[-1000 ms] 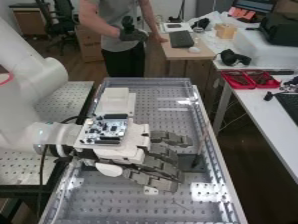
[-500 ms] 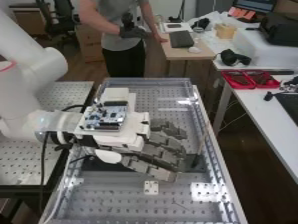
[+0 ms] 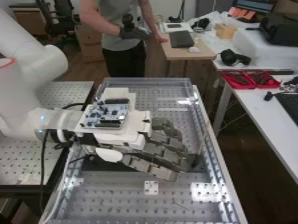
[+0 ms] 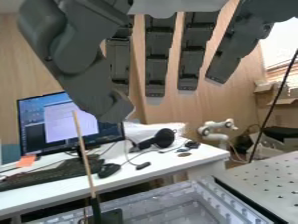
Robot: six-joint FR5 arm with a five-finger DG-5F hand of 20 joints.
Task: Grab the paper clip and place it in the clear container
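In the high view the hand [image 3: 158, 154] is over the perforated bench, palm down, with its fingers extended and nothing held in them. The hand [image 4: 157, 62] also hangs into the wrist view, fingers straight and thumb angled down. Clear walls [image 3: 222, 172] stand around the bench plate; I cannot tell whether they are the clear container. Close beyond the fingertips a thin wooden stick [image 3: 203, 140] stands upright on a dark foot. The stick [image 4: 84, 152] leans slightly in the wrist view, its lower end in a black holder [image 4: 96, 210]. Which thing is the paper clip I cannot tell.
A small white plate with holes [image 3: 151, 187] lies on the bench near the fingers. A white block [image 3: 116, 93] is behind the hand. Red trays [image 3: 249, 80] sit on the side table at right. A monitor [image 4: 63, 122] and headphones [image 4: 159, 139] are on a white desk.
The hand has shifted away from the high view's lower edge, and the white plate it partly covered is now uncovered. Its fingers remain extended, and the stick stands where it was.
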